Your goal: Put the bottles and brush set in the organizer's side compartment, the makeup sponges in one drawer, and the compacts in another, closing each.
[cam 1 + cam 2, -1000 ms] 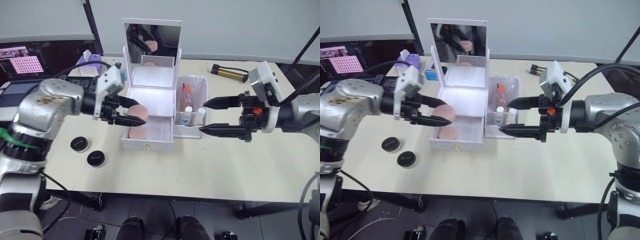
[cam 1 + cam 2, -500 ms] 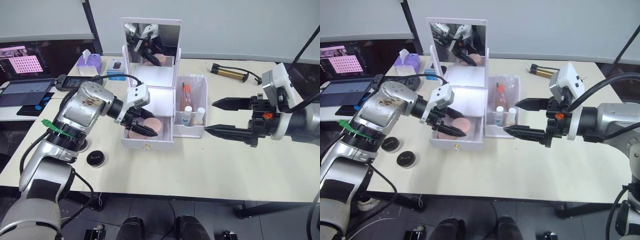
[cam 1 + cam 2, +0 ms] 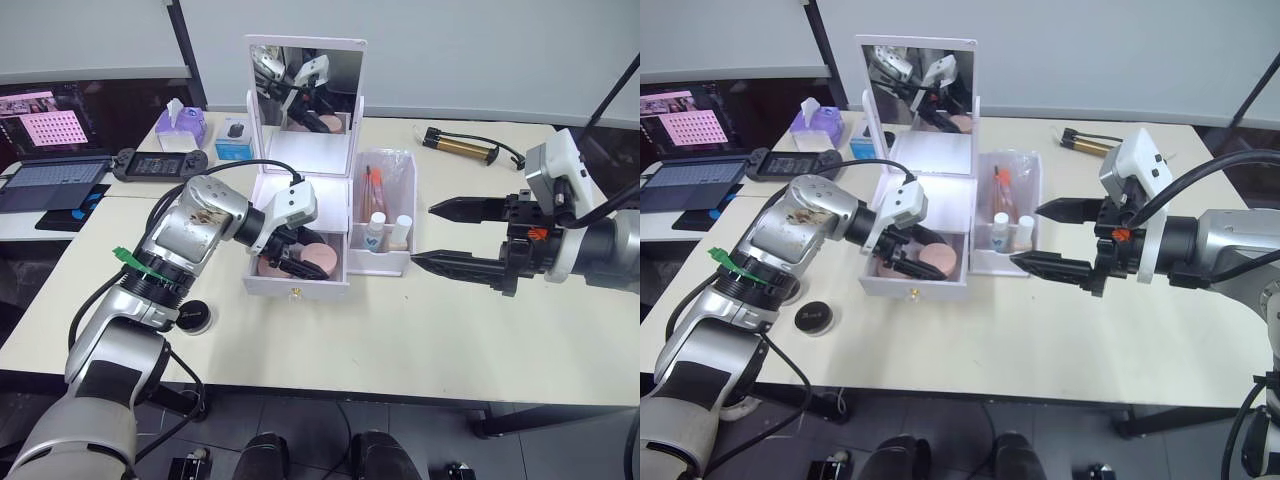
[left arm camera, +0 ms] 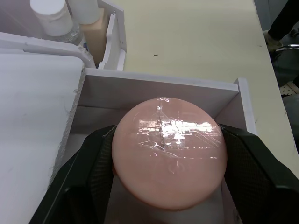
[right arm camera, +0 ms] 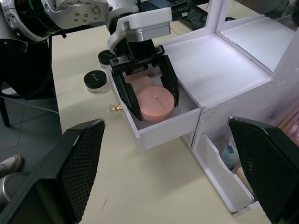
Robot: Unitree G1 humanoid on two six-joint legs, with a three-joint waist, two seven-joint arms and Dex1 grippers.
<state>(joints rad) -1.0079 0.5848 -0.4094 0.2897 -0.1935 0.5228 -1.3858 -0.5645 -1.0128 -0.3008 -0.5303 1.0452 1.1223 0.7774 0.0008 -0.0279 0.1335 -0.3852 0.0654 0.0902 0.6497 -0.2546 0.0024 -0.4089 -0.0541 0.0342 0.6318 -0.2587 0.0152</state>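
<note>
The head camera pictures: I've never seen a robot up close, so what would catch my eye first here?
Probably the left hand, reaching into the open drawer of the white organizer with a peach-pink makeup sponge pinched between its black fingers. Next, the right hand hovers open beside the organizer's side compartment, where two bottles and the brush set already stand.

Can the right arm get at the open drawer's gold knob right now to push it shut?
Probably not cleanly. The left gripper is down inside the open drawer, jaws around a makeup sponge, so shutting would trap it. The gold knob itself is unobstructed.
</note>
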